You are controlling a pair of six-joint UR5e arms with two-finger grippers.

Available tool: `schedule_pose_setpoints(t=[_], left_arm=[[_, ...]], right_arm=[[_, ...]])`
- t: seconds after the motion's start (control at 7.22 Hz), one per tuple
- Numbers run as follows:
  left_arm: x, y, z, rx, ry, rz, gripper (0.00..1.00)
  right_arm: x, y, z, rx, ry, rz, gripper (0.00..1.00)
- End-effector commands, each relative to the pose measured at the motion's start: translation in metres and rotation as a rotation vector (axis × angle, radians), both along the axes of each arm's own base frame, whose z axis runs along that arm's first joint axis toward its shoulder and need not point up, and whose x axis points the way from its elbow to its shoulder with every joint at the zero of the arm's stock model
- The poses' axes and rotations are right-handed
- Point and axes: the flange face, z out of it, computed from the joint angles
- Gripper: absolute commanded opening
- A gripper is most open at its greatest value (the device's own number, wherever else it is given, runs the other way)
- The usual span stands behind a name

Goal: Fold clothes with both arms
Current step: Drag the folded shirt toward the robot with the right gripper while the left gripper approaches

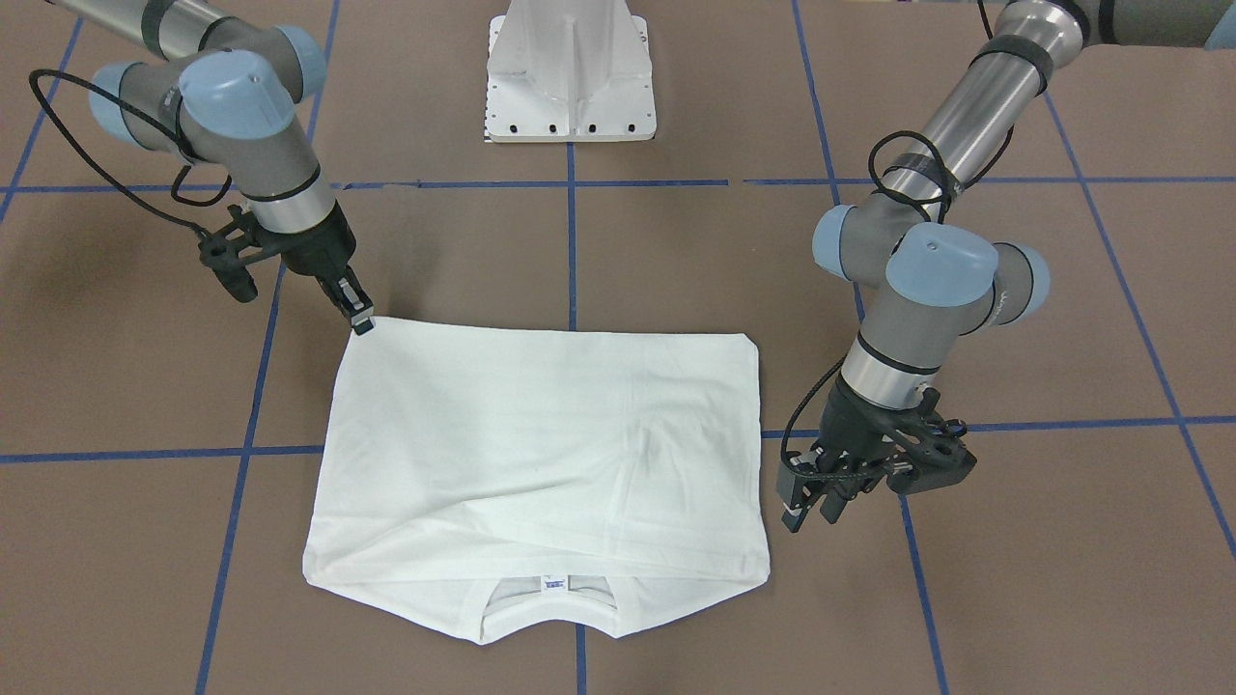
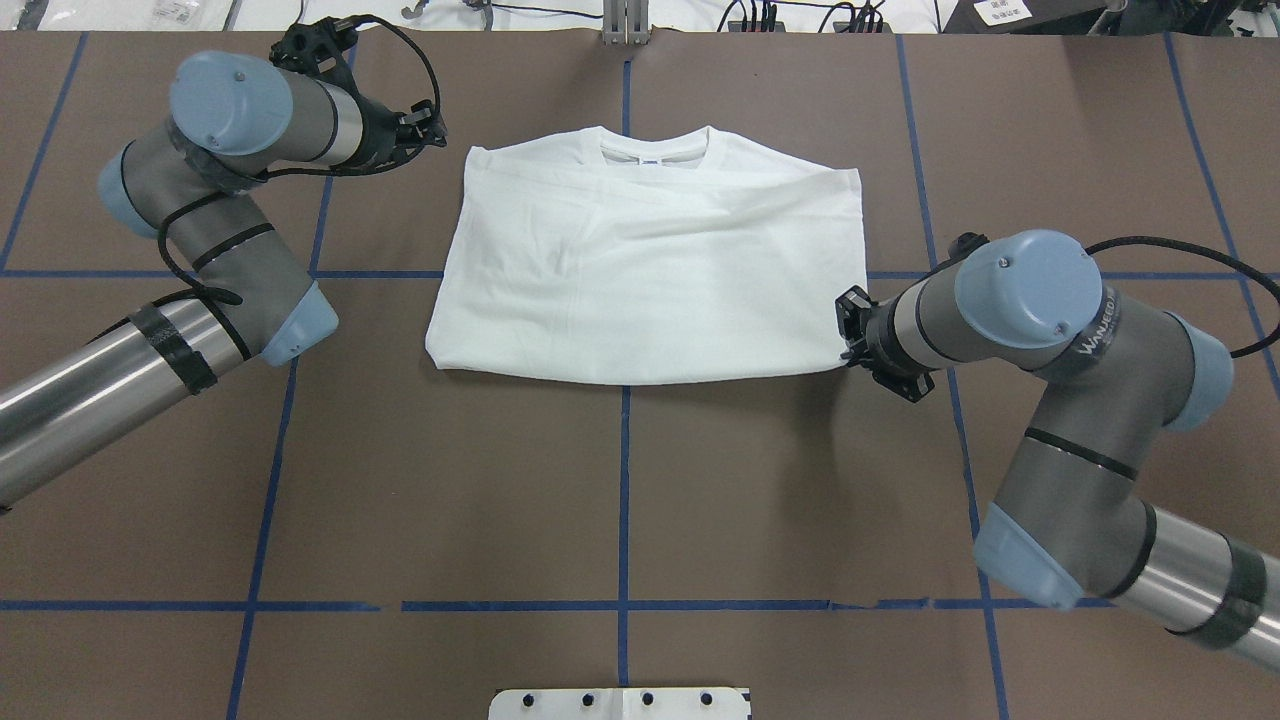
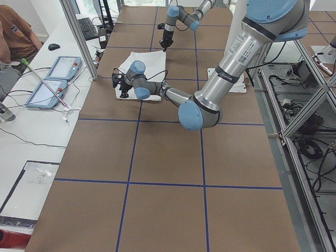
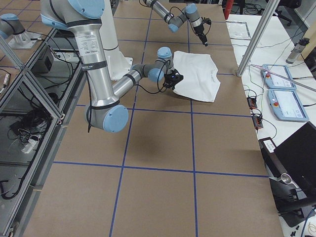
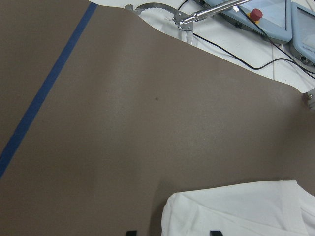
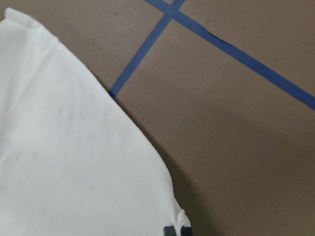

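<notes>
The white T-shirt [image 1: 541, 454] lies folded flat on the brown table, with its neck label [image 1: 553, 583] at the edge far from the robot. It also shows in the overhead view [image 2: 650, 270]. My right gripper [image 1: 361, 322] is shut on the shirt's near corner; the right wrist view shows the cloth [image 6: 74, 162] pinched at the fingertips [image 6: 170, 230]. My left gripper [image 1: 811, 504] is open and empty, just beside the shirt's shoulder corner. In the left wrist view that corner [image 5: 236, 211] lies between the spread fingertips [image 5: 130, 232].
The white pedestal base [image 1: 572, 77] stands at the robot's side of the table. Blue tape lines [image 2: 624, 480] cross the brown surface. Teach pendants [image 5: 295, 19] and cables lie past the far table edge. A person [image 3: 16, 37] sits beyond that edge.
</notes>
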Motion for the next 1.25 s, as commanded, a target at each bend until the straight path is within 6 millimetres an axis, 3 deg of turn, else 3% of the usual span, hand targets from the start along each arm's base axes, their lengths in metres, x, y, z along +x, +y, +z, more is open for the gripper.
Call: schedule_pose_setpoints(t=[0.0,0.14,0.28,0.42,0.55,0.69,0.83,0.97,1.11], left_arm=[[-0.014,0.04,-0.031,-0.008,0.117,0.07,0.58],[-0.018,0.058,-0.039,-0.069,0.185,0.125,0.59],[-0.007,0.083,-0.052,-0.138,0.254,0.169,0.59],[0.005,0.118,-0.055,-0.196,0.297,0.219,0.62],[0.016,0.153,-0.06,-0.274,0.334,0.241,0.64],[0.034,0.188,-0.053,-0.358,0.327,0.264,0.66],[0.048,0.211,-0.05,-0.403,0.286,0.289,0.67],[0.068,0.225,-0.041,-0.467,0.205,0.285,0.67],[0.092,0.243,-0.038,-0.463,0.158,0.264,0.67]], right_arm=[[0.01,0.104,-0.055,-0.049,0.043,-0.182,0.0],[0.008,0.14,-0.063,-0.079,0.019,-0.281,0.0],[0.001,0.167,-0.052,-0.128,0.024,-0.37,0.0],[-0.008,0.201,-0.026,-0.135,0.086,-0.424,0.93],[-0.008,0.207,-0.025,-0.1,0.1,-0.393,1.0],[0.0,0.208,-0.041,-0.083,0.064,-0.387,1.0],[0.019,0.176,-0.048,-0.072,0.045,-0.316,1.0],[0.033,0.126,-0.056,-0.038,0.035,-0.227,1.0],[0.033,0.081,-0.062,0.067,0.042,-0.251,1.0]])
